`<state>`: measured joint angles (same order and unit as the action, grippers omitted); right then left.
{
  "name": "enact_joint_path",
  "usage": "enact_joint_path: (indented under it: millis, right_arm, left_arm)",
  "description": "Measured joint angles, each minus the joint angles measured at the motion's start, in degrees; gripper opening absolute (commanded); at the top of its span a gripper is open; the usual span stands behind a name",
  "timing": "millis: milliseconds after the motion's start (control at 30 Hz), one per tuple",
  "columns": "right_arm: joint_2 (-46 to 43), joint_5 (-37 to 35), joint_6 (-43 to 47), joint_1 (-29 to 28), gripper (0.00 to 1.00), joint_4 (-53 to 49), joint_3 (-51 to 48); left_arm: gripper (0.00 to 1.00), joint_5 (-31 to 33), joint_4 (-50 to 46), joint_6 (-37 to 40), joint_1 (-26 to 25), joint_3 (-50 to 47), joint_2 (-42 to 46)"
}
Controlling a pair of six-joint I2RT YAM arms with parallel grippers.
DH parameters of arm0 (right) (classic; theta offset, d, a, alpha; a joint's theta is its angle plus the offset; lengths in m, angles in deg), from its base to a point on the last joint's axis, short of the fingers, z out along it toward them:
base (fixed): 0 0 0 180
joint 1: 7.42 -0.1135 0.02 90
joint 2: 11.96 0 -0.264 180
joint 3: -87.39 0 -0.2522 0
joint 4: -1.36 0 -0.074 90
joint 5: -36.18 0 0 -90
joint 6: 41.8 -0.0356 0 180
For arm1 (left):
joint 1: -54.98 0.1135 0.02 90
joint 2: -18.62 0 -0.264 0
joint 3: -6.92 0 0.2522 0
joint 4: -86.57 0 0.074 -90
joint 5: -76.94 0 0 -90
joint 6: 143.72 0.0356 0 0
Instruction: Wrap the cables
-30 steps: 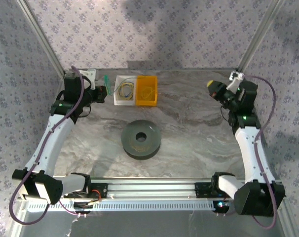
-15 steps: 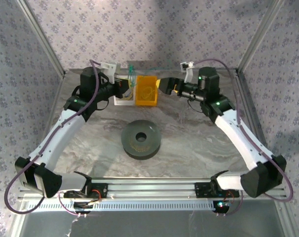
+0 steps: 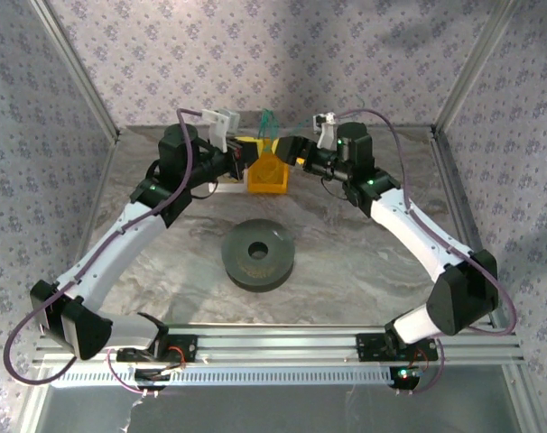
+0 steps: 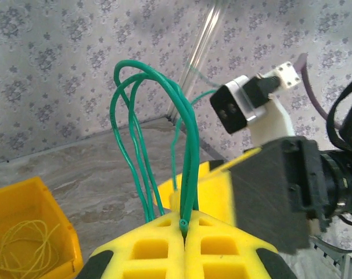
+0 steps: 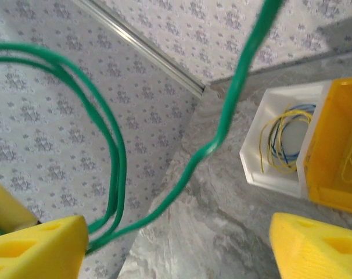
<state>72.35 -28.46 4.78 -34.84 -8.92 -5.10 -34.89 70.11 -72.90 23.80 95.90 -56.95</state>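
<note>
Purple-flowered wallpaper closes the cell on three sides, and the grey marbled worktop (image 3: 346,262) carries a dark round spool (image 3: 258,254) in the middle and a yellow bin (image 3: 272,177) at the far side. Both arms reach to the far middle, above this bin, and their ends nearly meet there. The left jaws are fully closed: in the left wrist view their yellow pads (image 4: 164,226) press together, and the teal-green cable (image 4: 190,139) is pinched in the seam between them, its loops rising upright above the pads. The right jaws stand wide apart and clamp nothing. In the right wrist view one yellow pad (image 5: 36,247) is at the left and the other at the right. The same cable (image 5: 115,157) runs close beside the left pad, but I cannot tell whether it touches it. From the top camera the green cable (image 3: 268,124) is a small arch between the two arm ends. The left wrist view adds a yellowish cable (image 4: 22,250) lying coiled inside the yellow bin (image 4: 54,203), and a dark finger (image 4: 275,192) of the right arm to the right of the green loops. The right wrist view adds a white bin (image 5: 254,160) just beside the yellow one, on its left, with a loop of yellow and blue wires (image 5: 280,139) in it.
</note>
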Motion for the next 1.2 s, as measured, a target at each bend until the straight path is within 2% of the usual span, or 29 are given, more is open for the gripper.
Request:
enact_joint_path:
  millis: [233,400,533,633,800,867,1033,1133,1200]
  right_arm:
    - [0.7,-3.6,-3.6,0.4,0.57,6.3,-1.8]
    - [0.7,-5.2,-4.9,1.1,0.31,8.6,-2.4]
    - [0.7,-6.2,-5.1,1.6,0.18,9.2,-2.5]
    - [0.6,-6.5,-4.9,1.8,0.0,9.3,-2.6]
    - [-0.5,-6.6,-4.8,2.1,0.0,8.8,-2.7]
    - [-1.2,-6.5,-4.4,2.3,0.0,8.4,-2.7]
    - [-3.0,-6.3,-3.3,3.6,0.0,7.0,-2.7]
    - [-4.0,-5.7,-2.6,4.7,0.0,5.8,-2.7]
    - [-4.5,-5.0,-2.2,5.1,0.0,5.1,-2.7]
  left_arm:
    - [0.0,-1.9,1.5,0.0,-0.1,-3.1,0.0]
    - [0.0,-2.9,1.7,0.0,-0.3,-4.2,0.0]
    - [0.0,-3.5,3.0,0.0,-0.4,-4.2,0.0]
    - [0.0,-3.9,3.1,0.0,-0.5,-4.2,0.0]
    - [0.02,-3.9,2.8,0.0,-0.4,-4.5,0.0]
    - [0.1,-3.8,2.8,0.0,-0.4,-4.5,0.0]
    - [0.39,-3.9,2.7,0.3,0.8,-5.1,0.4]
    - [0.46,-4.0,2.5,-0.1,3.0,-5.9,1.3]
    - [0.46,-4.2,2.4,-0.2,4.5,-6.4,2.3]
